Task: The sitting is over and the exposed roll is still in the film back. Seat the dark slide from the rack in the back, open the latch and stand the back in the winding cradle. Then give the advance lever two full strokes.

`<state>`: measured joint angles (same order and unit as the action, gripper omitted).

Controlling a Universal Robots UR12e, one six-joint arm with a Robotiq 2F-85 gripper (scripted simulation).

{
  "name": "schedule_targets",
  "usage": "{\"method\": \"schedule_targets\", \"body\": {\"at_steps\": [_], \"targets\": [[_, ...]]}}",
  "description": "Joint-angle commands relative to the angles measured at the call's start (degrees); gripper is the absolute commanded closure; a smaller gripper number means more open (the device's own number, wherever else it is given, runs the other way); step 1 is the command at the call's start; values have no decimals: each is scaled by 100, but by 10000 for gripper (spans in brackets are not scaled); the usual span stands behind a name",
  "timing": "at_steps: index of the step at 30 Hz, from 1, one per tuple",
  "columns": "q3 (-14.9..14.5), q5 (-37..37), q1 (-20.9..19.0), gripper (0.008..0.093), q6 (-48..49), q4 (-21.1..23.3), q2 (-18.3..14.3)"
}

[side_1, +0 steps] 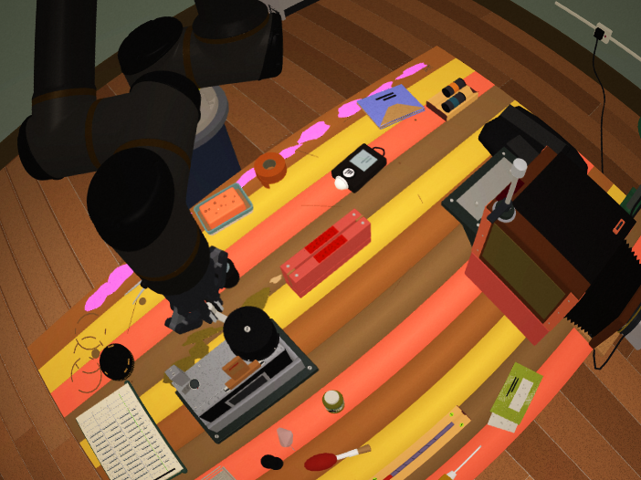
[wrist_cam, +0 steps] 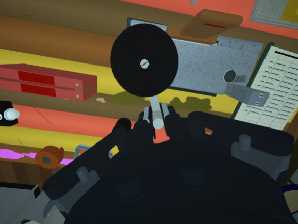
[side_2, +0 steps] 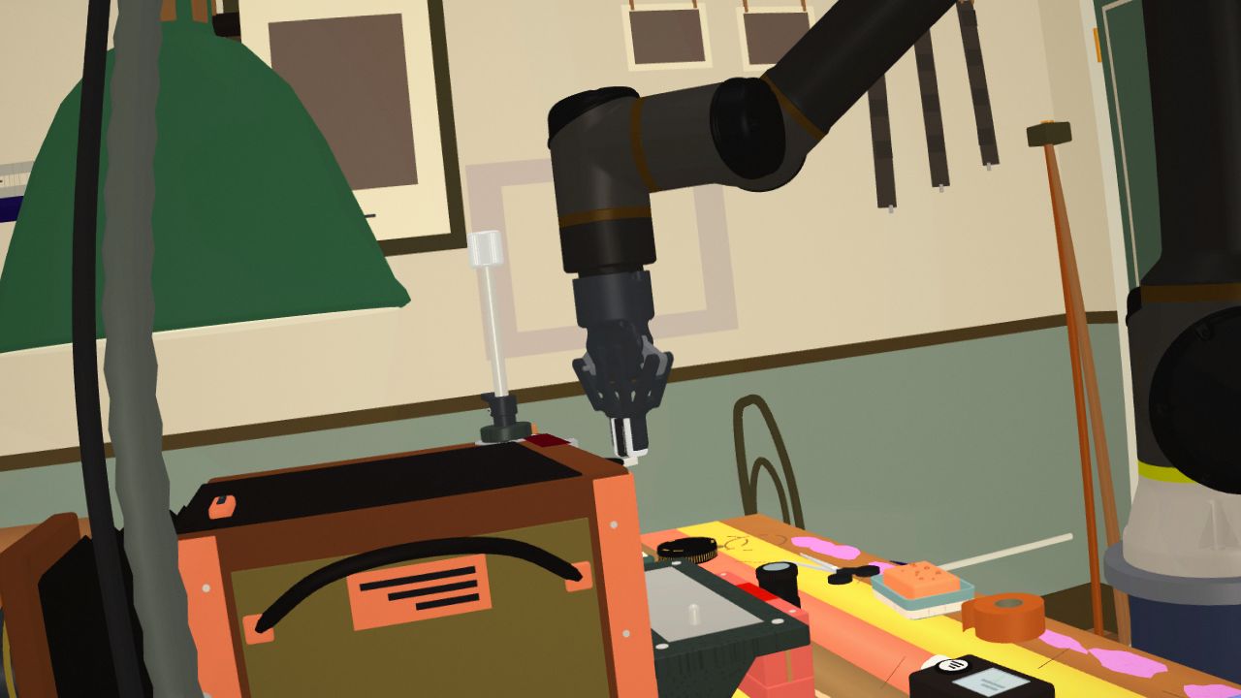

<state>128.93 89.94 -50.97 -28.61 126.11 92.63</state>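
My gripper (wrist_cam: 156, 117) (side_1: 214, 310) (side_2: 627, 443) has its two fingers closed around the pale rod of the advance lever (wrist_cam: 156, 113), which sticks out from under the black round winding knob (wrist_cam: 144, 60) (side_1: 251, 331). The knob sits on the grey speckled film back (side_1: 227, 370) (wrist_cam: 214, 67), which stands in the dark-framed winding cradle (side_1: 253, 388) at the left end of the striped bench. A brown tab (side_1: 239, 368) lies across the back. The red slotted rack (side_1: 326, 251) (wrist_cam: 46, 82) lies apart, further along the bench.
Close left of the cradle lie a flat black ribbed disc and a printed sheet (side_1: 127, 439). The big orange-framed camera (side_1: 538, 258) with its upright post (side_1: 509, 191) fills the right end. A jar (side_1: 333, 401), tape roll (side_1: 269, 168) and light meter (side_1: 358, 166) are scattered about.
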Motion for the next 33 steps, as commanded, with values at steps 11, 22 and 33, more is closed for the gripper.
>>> {"method": "schedule_targets", "body": {"at_steps": [11, 22, 33], "targets": [[-15, 6, 4, 934, 1, 12, 1], [-16, 6, 5, 824, 1, 12, 1], [-82, 6, 5, 774, 1, -131, 78]]}}
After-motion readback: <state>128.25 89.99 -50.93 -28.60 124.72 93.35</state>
